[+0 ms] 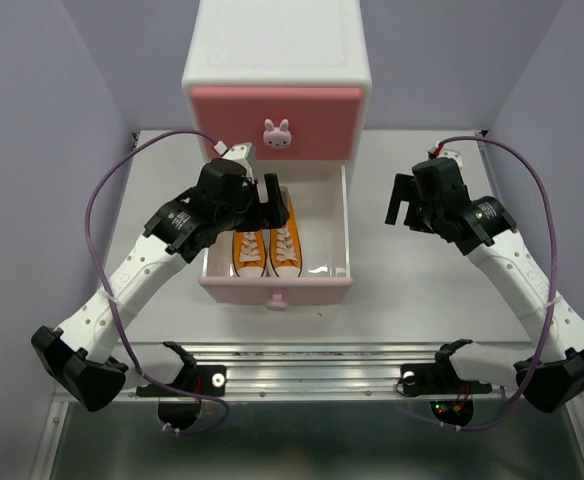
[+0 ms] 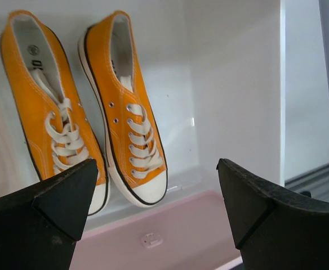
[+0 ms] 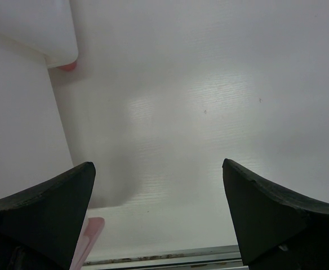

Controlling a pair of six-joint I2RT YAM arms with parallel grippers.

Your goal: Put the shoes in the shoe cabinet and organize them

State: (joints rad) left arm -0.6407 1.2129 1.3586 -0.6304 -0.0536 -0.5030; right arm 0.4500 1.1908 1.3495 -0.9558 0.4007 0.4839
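Shoes (image 1: 284, 245) in open drawer (image 1: 317, 290), L pincer (image 1: 259, 205) above

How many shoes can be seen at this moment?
2, both orange, side by side in the open lower drawer: the left sneaker and the right sneaker. No other shoes show; the closed upper drawer may hide some.

The left arm (image 1: 137, 270) and right arm (image 1: 517, 275) are reached forward, elbows bent outward, and the left gripper (image 1: 257, 200) and right gripper (image 1: 407, 205) are each held wide open, nothing gripped between the jaws.
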